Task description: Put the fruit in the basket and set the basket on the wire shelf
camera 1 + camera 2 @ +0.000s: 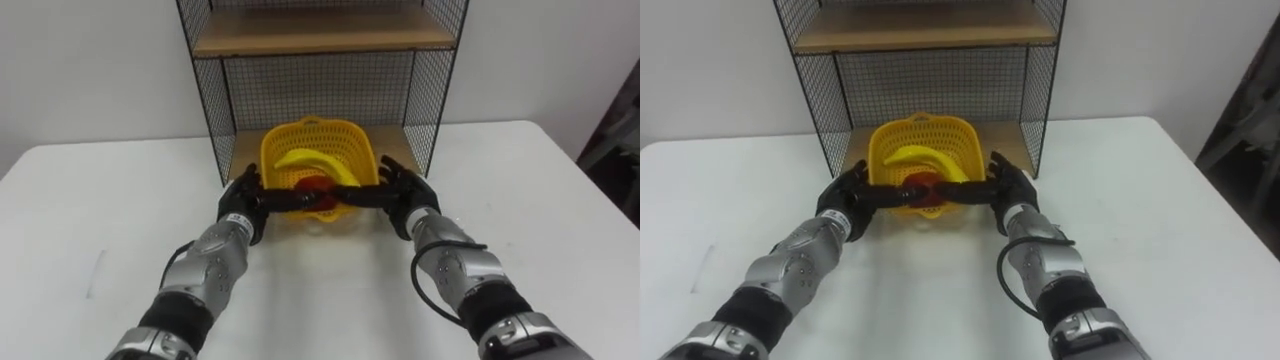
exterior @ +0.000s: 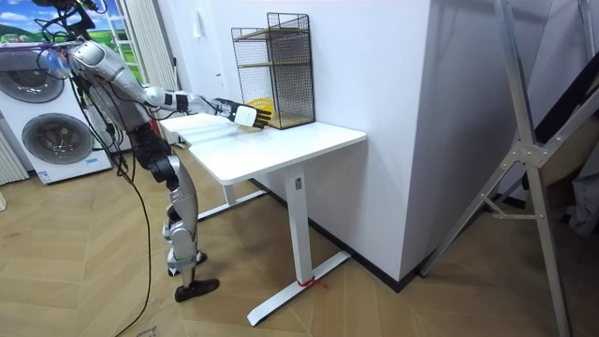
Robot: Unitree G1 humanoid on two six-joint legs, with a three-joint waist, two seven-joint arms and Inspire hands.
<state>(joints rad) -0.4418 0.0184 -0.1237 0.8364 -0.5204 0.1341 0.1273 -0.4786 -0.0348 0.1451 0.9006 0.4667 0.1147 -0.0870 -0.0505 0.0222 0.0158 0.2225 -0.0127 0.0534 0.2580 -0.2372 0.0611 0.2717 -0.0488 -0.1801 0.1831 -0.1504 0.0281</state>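
A yellow mesh basket sits at the mouth of the black wire shelf's lower level, its far half over the wooden bottom board. Inside lie a yellow banana and a red fruit. My left hand reaches the near rim from the left and my right hand from the right, their dark fingers held straight along the rim and nearly meeting in front of the red fruit. In the room view I stand at the table's long front side, leaning forward with both arms stretched to the basket at the shelf.
The shelf stands at the back of a white table, against the wall. Its upper wooden board is bare. Mesh side walls flank the basket closely. A washing machine stands behind me at the room view's left.
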